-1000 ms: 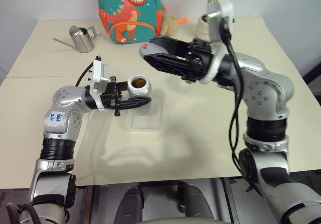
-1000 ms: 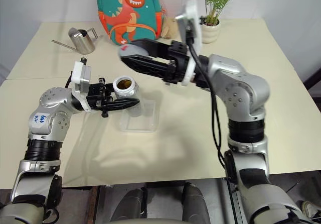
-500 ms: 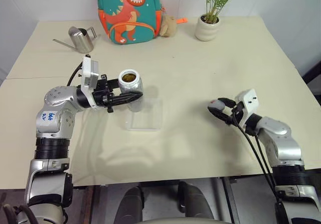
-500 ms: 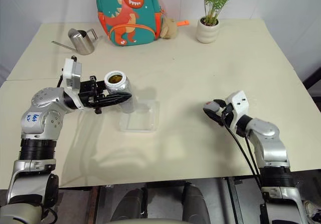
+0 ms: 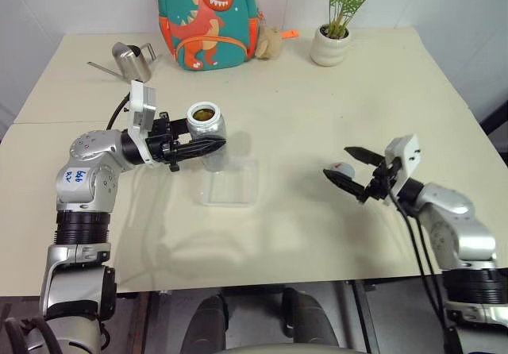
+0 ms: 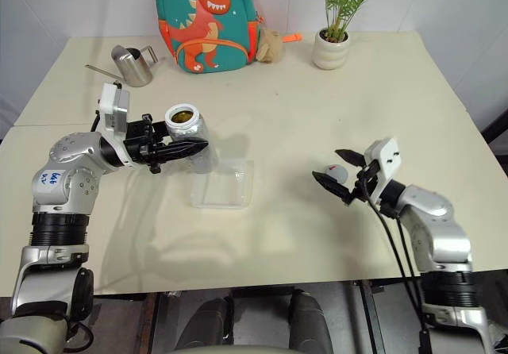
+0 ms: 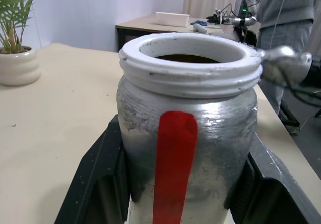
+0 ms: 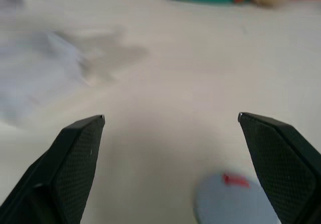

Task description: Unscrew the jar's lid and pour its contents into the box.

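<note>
1. Eye views: the left gripper is clamped on the small clear cylindrical jar with a red stripe, held open above the 11 o'clock edge of the shallow square transparent plastic box; tipped off-line, the brown pellets could spill onto the cream table

2. Left wrist view: black fingers squeeze the jar's sides; tilting may slide it

3. Right wrist view: the right gripper gapes empty; the small round grey lid lies below and could be knocked away

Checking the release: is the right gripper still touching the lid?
Apart. Right wrist view shows the right gripper open, the lid lying below its fingers.
</note>
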